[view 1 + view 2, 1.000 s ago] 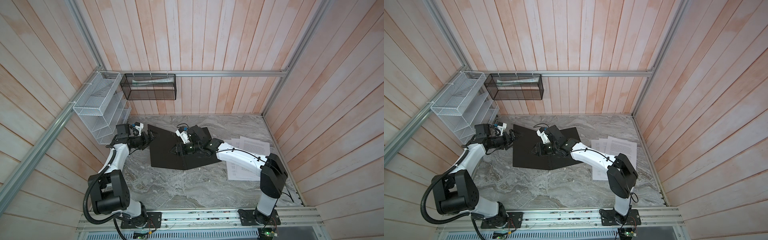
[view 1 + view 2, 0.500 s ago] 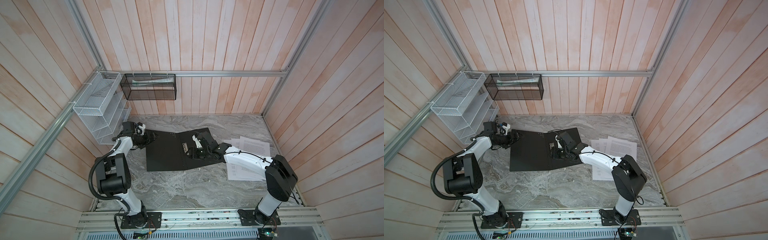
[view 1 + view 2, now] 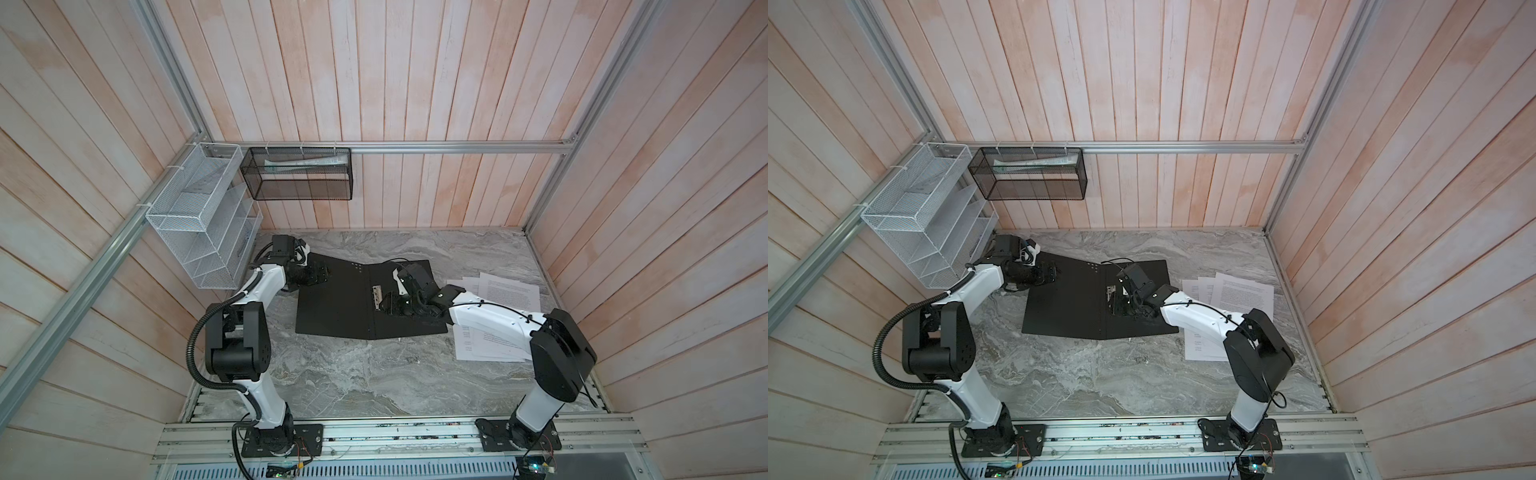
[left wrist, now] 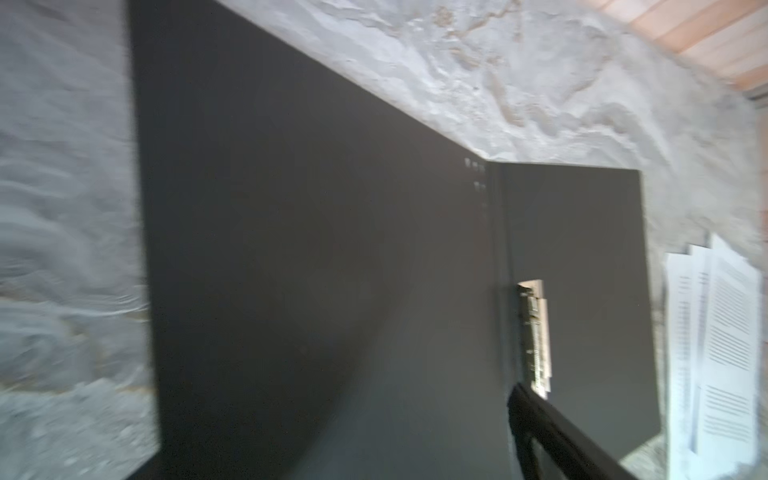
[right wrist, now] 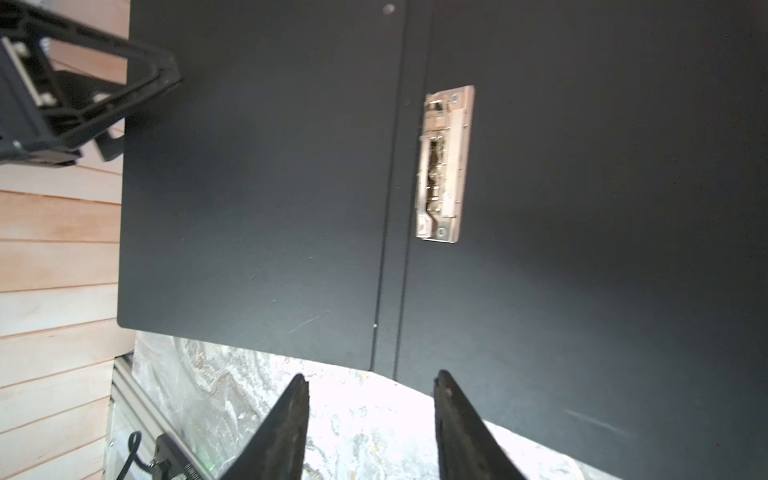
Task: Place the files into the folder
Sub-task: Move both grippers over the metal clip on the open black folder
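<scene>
1. On the grey marble table (image 3: pixel 374 374), the flat black-lined folder (image 3: pixel 345 299) is lying spread open, its metal clip (image 5: pixel 444 162) showing.
2. White printed paper files (image 3: pixel 507 291) are lying just beside its right edge.
3. The right gripper (image 5: pixel 372 374) is hovering above it, jaws parted and empty.
4. The left gripper (image 3: pixel 319 274) is hanging wide open at its far left corner.

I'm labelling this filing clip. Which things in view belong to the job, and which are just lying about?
Job: folder, lying open, black inside up; its metal clip; files, loose sheets on the table beside it.
Bystanders: white wire organizer and black mesh basket, both hung up, off the table.
</scene>
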`<state>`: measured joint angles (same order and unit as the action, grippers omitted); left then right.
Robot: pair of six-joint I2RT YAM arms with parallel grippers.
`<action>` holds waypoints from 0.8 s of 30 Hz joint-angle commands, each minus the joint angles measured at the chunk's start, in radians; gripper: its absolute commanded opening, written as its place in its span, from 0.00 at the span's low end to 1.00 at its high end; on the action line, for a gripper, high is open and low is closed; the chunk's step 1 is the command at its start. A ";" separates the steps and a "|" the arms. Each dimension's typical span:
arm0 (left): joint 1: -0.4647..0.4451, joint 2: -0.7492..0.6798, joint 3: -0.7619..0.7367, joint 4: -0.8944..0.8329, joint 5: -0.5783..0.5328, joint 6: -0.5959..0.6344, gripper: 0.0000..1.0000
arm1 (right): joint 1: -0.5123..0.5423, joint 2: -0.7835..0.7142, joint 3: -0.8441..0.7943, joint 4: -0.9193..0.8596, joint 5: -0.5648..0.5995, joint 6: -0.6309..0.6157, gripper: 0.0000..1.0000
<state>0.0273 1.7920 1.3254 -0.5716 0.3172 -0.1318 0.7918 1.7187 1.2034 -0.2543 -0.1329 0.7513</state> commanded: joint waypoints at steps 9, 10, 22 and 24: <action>-0.001 -0.227 0.001 -0.135 -0.124 0.079 1.00 | -0.036 0.067 0.011 -0.052 0.027 -0.087 0.43; -0.002 -0.239 0.007 -0.143 -0.110 0.084 1.00 | -0.036 0.070 0.015 -0.056 0.025 -0.093 0.42; -0.011 -0.162 -0.079 -0.027 0.475 0.095 0.91 | -0.036 0.110 0.117 -0.154 0.015 -0.205 0.34; -0.012 -0.124 -0.116 0.047 0.563 0.068 0.88 | -0.036 0.125 0.143 -0.173 0.021 -0.218 0.33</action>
<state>0.0174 1.6108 1.2591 -0.6109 0.6949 -0.0456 0.7567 1.8168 1.3037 -0.3679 -0.1169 0.5766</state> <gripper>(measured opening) 0.888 0.337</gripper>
